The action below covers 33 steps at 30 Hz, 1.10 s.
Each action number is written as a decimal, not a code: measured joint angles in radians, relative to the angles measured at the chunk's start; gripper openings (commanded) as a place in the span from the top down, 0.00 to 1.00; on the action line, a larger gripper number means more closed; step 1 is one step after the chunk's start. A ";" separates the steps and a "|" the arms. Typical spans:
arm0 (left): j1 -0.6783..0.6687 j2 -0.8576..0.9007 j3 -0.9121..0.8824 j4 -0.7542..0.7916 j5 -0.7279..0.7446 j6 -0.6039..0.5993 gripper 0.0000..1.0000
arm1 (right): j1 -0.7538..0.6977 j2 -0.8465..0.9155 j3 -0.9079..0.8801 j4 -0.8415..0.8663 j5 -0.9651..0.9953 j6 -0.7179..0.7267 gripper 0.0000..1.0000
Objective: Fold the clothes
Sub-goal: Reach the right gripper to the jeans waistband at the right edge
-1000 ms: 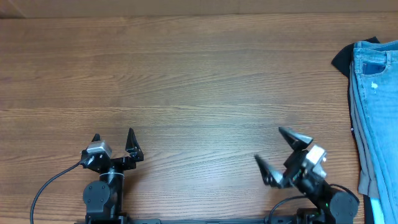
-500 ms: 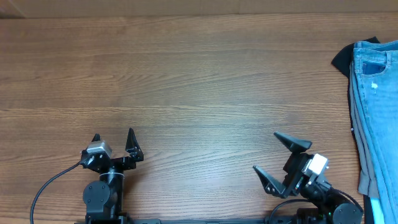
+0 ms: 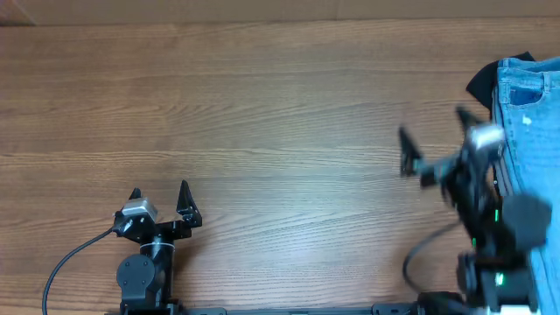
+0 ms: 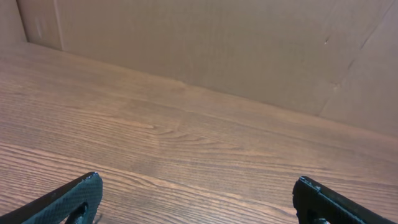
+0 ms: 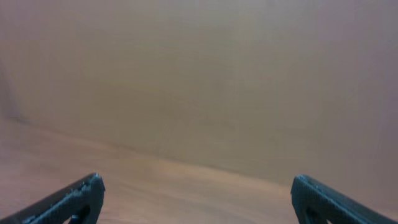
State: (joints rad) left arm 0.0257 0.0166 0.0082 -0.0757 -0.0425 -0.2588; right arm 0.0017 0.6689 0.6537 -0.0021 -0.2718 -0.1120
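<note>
Denim jeans (image 3: 538,149) lie lengthwise along my desk's (image 3: 262,105) right edge, pockets far; both jaws gape empty.

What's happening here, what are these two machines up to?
Two robot arms at a wooden table are meant to fold the light blue jeans lying at its right edge. Nothing is held yet. The right gripper, open, is out near the jeans, blurred as if moving. The left gripper sits open at the near edge, far from them.
</note>
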 measured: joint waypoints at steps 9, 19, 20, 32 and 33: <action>0.000 0.001 0.000 0.000 0.000 0.000 0.00 | -0.143 0.707 0.657 -0.541 0.305 -0.083 0.00; 0.000 0.001 0.000 0.000 0.000 0.000 0.00 | -0.255 1.107 0.872 -0.690 0.428 -0.099 0.00; 0.000 0.001 0.000 0.000 0.000 0.000 0.00 | -0.258 1.129 0.872 -0.670 0.451 -0.099 0.00; 0.000 0.001 0.000 0.000 0.000 0.000 0.00 | -0.270 1.424 0.885 -0.499 0.776 -0.142 0.00; 0.000 0.001 0.000 0.000 0.000 0.000 0.00 | -0.270 1.446 0.885 -0.473 0.800 -0.148 0.00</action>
State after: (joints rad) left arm 0.0257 0.0177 0.0082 -0.0757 -0.0425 -0.2588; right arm -0.2680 2.1151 1.5383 -0.4755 0.5278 -0.2604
